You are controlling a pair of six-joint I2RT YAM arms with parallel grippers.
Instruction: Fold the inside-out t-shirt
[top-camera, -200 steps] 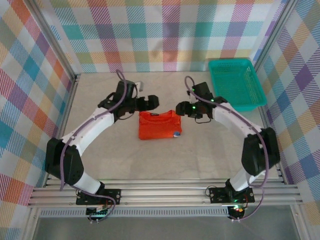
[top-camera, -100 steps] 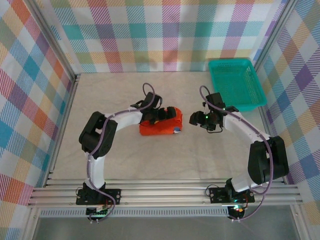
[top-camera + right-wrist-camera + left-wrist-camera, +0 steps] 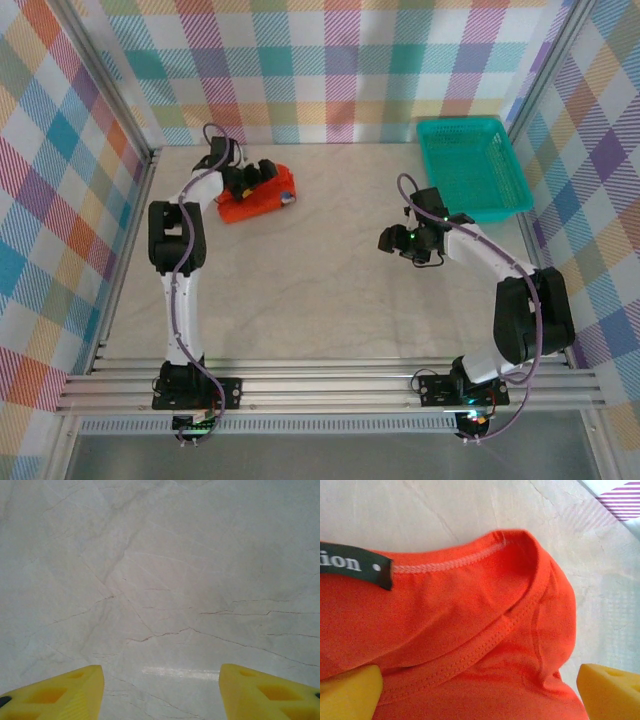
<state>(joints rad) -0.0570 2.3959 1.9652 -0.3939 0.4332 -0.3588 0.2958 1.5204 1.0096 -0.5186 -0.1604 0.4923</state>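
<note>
From above, one t-shirt (image 3: 252, 207), bright orange-red and folded into a compact bundle, lies at the far left of the pale, marble-veined desk (image 3: 320, 290), close to the left wall. The left gripper (image 3: 262, 182) rests on top of the bundle, its arm stretched away from the near edge. A small blue-and-white print (image 3: 287, 199) shows at the bundle's right end. The right gripper (image 3: 385, 238) hangs over bare desk right of centre, well apart from the shirt. One teal plastic basket (image 3: 462, 121) sits in the far right corner. Walls of pastel plaid cloth (image 3: 330, 70) close in three sides, and an aluminium rail (image 3: 330, 385) carrying the two arm bases runs along the near edge.

At the left wrist, the shirt's collar and its stitched seam fill the frame. A dark green neck label (image 3: 355, 566) carries white letters reading "ion" and a dot; the rest of the word is cut off at the left. Two yellow fingertips (image 3: 347, 692) stand at the lower corners, the jaws spread wide with cloth lying between them and nothing visibly pinched.

At the right wrist, two yellow fingertips (image 3: 60, 692) frame bare, hairline-veined desk, with the jaws partly parted and empty.
</note>
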